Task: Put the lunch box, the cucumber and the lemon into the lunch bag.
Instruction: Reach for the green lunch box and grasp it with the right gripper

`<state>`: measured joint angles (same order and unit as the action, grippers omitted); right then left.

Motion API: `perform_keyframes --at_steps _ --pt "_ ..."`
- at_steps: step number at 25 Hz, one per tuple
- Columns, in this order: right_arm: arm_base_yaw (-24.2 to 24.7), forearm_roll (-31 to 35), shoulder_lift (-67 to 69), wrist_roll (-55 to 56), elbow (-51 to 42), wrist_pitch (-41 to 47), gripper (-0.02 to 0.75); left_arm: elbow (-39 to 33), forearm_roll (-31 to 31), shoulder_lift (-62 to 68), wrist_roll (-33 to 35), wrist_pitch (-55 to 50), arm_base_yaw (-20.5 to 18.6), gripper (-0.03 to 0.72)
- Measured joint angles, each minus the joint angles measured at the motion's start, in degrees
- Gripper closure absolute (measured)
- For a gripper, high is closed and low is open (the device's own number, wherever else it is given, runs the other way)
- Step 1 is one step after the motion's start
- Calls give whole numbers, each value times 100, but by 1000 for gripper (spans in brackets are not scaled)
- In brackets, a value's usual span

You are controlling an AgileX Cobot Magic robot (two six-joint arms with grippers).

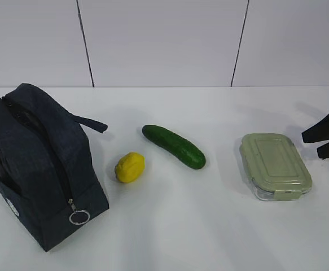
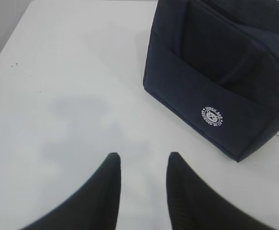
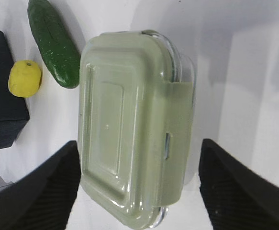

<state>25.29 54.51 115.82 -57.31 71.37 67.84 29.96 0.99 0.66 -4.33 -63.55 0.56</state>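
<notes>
The navy lunch bag (image 1: 40, 164) stands at the left of the white table, its ring pull (image 1: 79, 217) low on the near end. The yellow lemon (image 1: 130, 167) and the dark green cucumber (image 1: 174, 146) lie in the middle. The lunch box (image 1: 275, 165) with its sage-green lid sits at the right. My right gripper (image 1: 312, 144) is open just right of the box and apart from it. In the right wrist view the right gripper (image 3: 138, 143) frames the box (image 3: 129, 120) with its jaws wide. My left gripper (image 2: 141, 155) is open and empty over bare table, near the bag (image 2: 216, 72).
The right wrist view also shows the cucumber (image 3: 53, 43), the lemon (image 3: 24, 79) and a corner of the bag (image 3: 0, 96) beyond the box. A white panelled wall (image 1: 164, 39) stands behind the table. The table's left edge (image 2: 5, 43) shows in the left wrist view.
</notes>
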Motion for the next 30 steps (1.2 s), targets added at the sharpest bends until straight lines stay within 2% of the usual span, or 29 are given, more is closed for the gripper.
perform_keyframes --at_steps 30 --pt "-42 213 567 -222 229 -24 153 0 0 0 0 0 0 452"
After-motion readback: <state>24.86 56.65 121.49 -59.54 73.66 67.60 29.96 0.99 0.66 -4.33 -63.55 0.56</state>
